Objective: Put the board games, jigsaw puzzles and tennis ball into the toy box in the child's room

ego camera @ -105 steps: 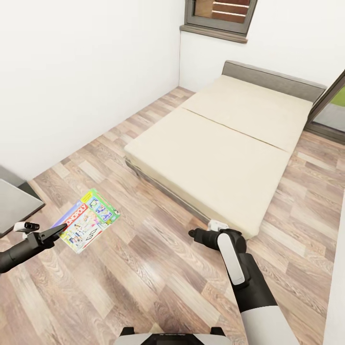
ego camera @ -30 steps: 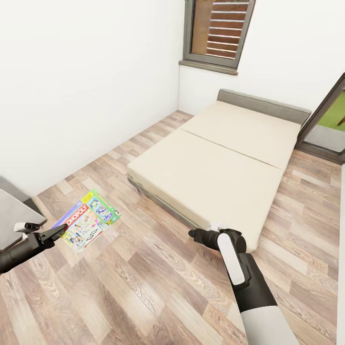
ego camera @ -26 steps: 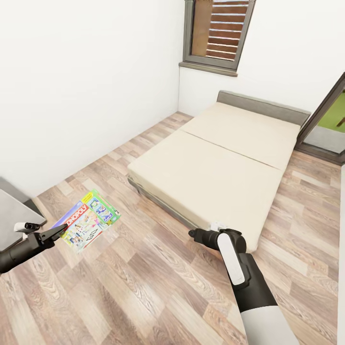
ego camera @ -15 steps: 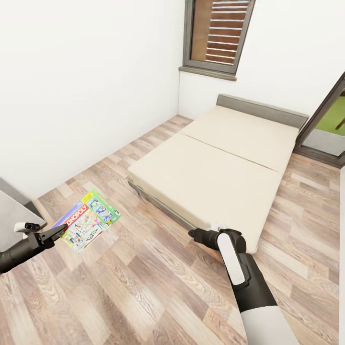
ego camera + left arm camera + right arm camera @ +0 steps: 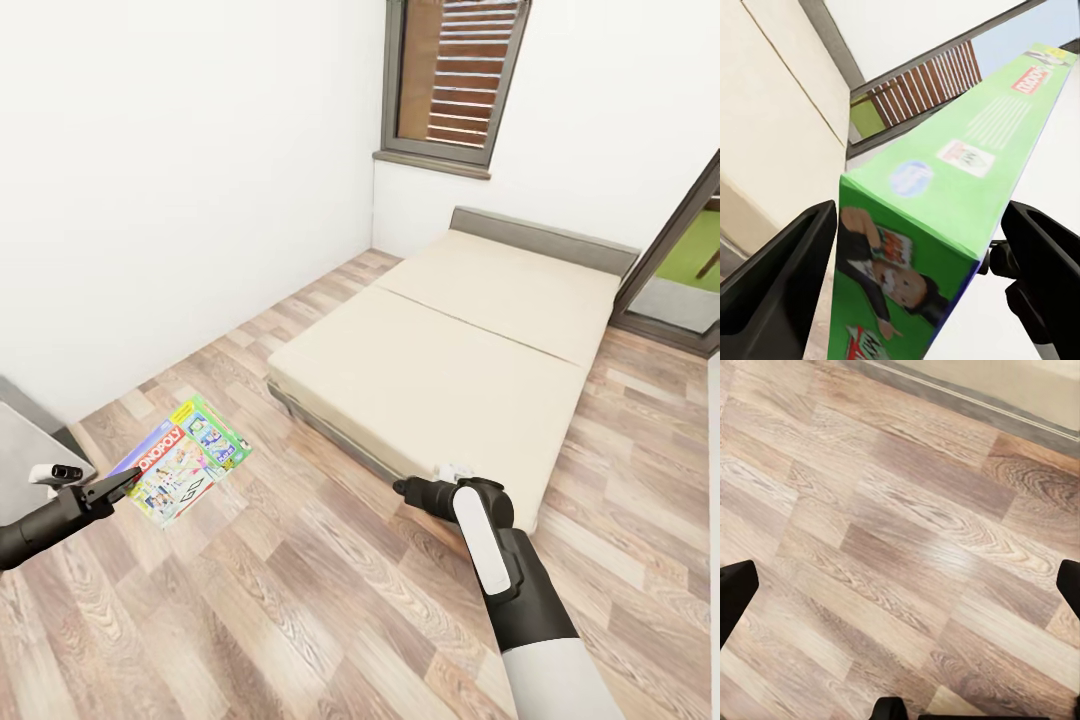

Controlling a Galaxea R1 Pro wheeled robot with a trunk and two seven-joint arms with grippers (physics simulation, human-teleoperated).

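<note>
Left end effector point(image 5: 122, 484), black and two-fingered, was clamped on one edge of the flat purple-blue and green Monopoly board game carton point(image 5: 183, 460), which hung in the air above the wood-plank floor point(image 5: 300, 580). From the left wrist camera, the carton's green side point(image 5: 945, 202) sat between the two dark fingers point(image 5: 784, 277), one on each face. Right end effector point(image 5: 403, 488) was held out low over the floor just beside the near corner of the large low bed with a plain cream-beige top point(image 5: 450, 350); its fingertips point(image 5: 735, 589) stood wide apart at the edges of its own camera view, with nothing between them.

A corner of a pale grey tabletop point(image 5: 25, 450) showed at the left edge of the head view, near the left arm. The bed's visible surface was bare.

I judged the step in hand to be carrying the Monopoly game from the bed toward the toy box. The next move, as I read it, called for turning the base leftward until that tabletop and the box came into sight, keeping the carton level and firmly pinched, since a thin edge grip could let it swing or slip.
</note>
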